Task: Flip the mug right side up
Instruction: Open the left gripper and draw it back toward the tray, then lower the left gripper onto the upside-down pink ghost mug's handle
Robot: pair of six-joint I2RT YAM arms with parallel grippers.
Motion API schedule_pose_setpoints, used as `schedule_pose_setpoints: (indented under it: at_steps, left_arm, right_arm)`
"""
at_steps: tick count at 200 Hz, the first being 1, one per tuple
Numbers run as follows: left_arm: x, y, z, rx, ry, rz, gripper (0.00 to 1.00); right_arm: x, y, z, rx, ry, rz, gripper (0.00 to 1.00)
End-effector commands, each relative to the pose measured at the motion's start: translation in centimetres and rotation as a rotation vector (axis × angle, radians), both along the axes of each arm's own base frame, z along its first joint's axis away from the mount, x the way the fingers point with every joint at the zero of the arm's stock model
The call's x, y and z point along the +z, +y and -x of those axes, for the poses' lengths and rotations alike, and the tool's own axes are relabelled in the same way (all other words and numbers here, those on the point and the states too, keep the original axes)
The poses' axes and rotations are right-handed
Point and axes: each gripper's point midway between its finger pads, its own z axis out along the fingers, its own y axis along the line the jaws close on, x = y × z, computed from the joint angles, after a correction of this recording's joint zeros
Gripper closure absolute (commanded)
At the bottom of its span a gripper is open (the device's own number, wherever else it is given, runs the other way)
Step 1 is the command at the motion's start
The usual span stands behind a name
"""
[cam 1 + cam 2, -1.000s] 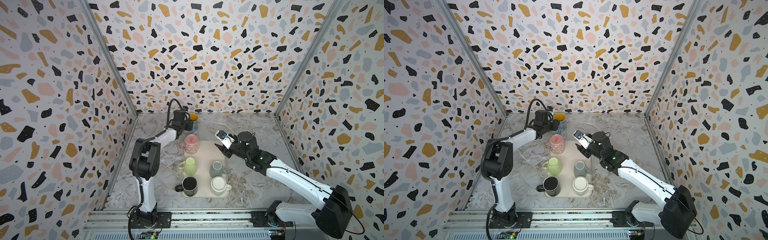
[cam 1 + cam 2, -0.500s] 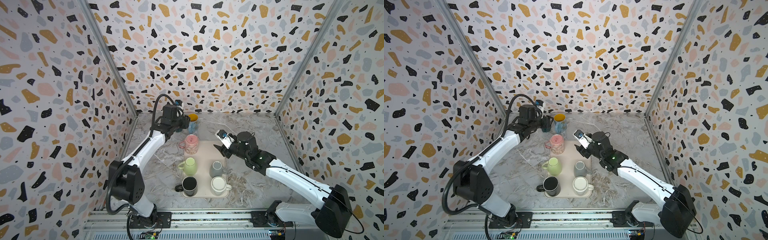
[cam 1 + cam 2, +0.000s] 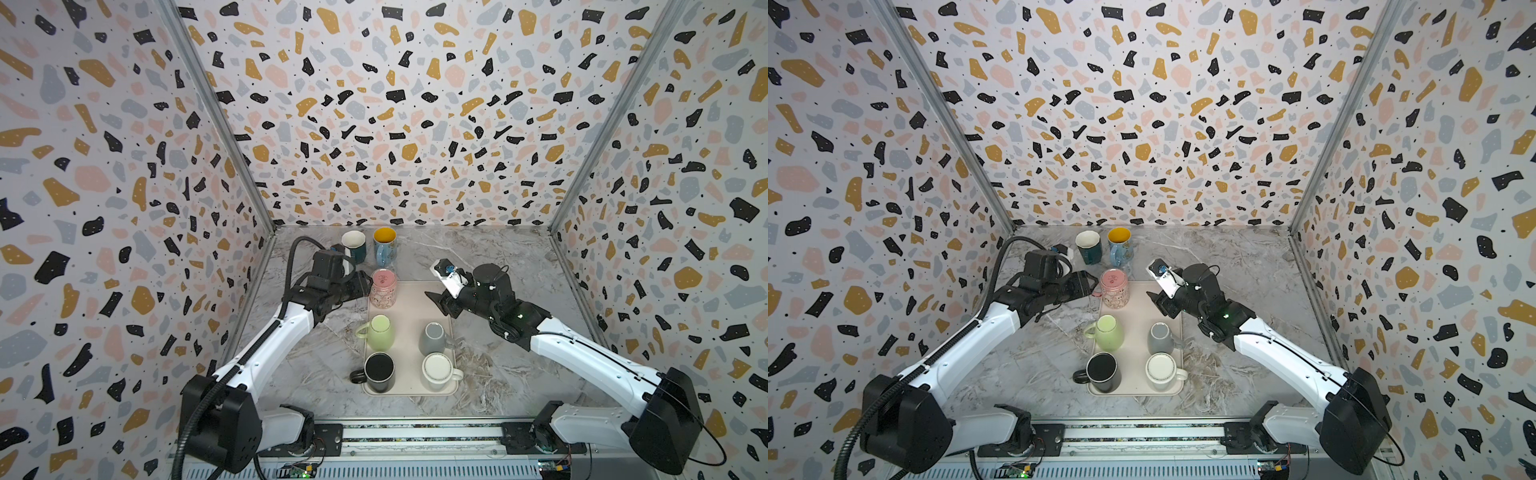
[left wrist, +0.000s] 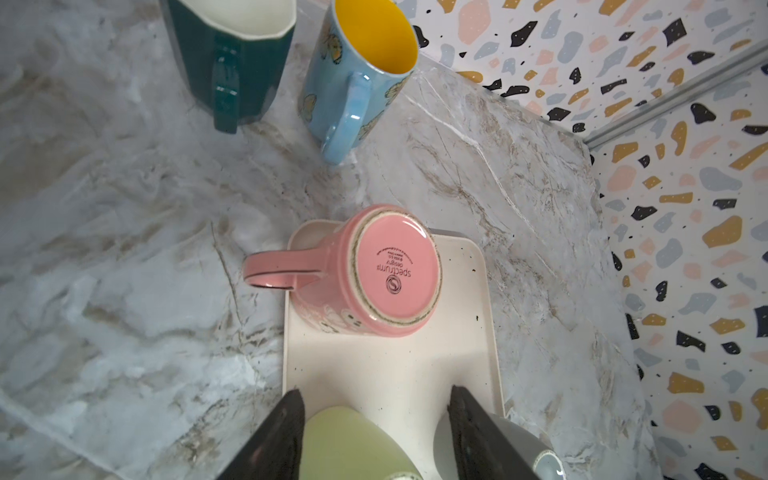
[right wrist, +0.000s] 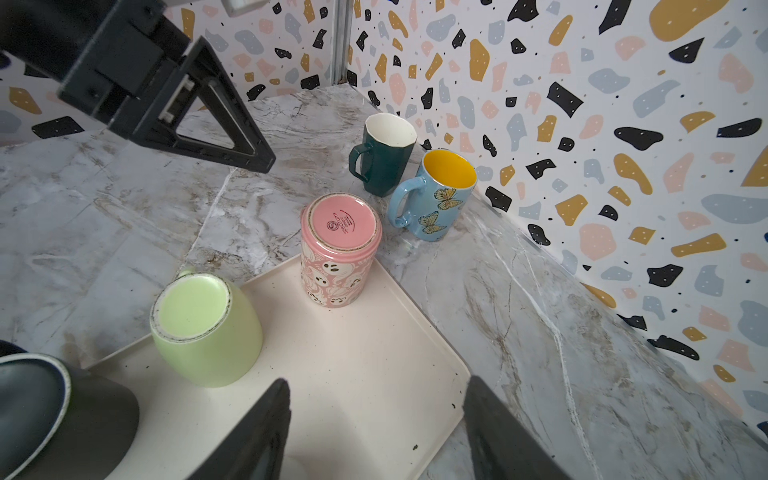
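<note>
Marble (image 4: 124, 208); mug (image 4: 395, 270), stamp legible (wrist views)

Pink mug (image 5: 336, 249) hides its handle (black mug (image 5: 50, 407) runs off view).

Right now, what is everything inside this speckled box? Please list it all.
Tray: one, cream, mid-table.
Pink mug: one, pink, upside down, tray's far left corner.
Green mug: one, pale green, upside down, tray's left side.
Grey mug: one, grey, tray's right side.
Black mug: one, black, tray's near left.
White mug: one, white, tray's near right.
Teal mug: one, dark green, upright behind the tray.
Blue mug: one, blue, yellow inside, upright beside it.
Table: one, grey marble.
Walls: three, speckled.
Left arm: one, white-black, jaws open.
Right arm: one, white-black, jaws open.
</note>
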Motion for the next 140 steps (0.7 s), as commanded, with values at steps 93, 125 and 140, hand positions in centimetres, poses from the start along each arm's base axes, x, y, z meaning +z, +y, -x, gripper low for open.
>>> schedule_pose_setpoints:
  at_steps: [93,125,140]
  left_arm:
    - [3.8,3.1,-1.0,0.548,0.192,1.307,0.50]
    - [1.9,2.0,-2.5,0.575,0.340,1.313,0.54]
    - [0.7,1.2,-3.1,0.570,0.411,1.270,0.55]
  right_arm:
    - [0.0,0.6,-0.4,-0.005,0.037,-0.034,0.30]
    - [-0.1,0.6,-0.9,-0.021,0.034,-0.023,0.29]
    - [-0.1,0.5,-1.1,-0.025,0.033,-0.019,0.29]
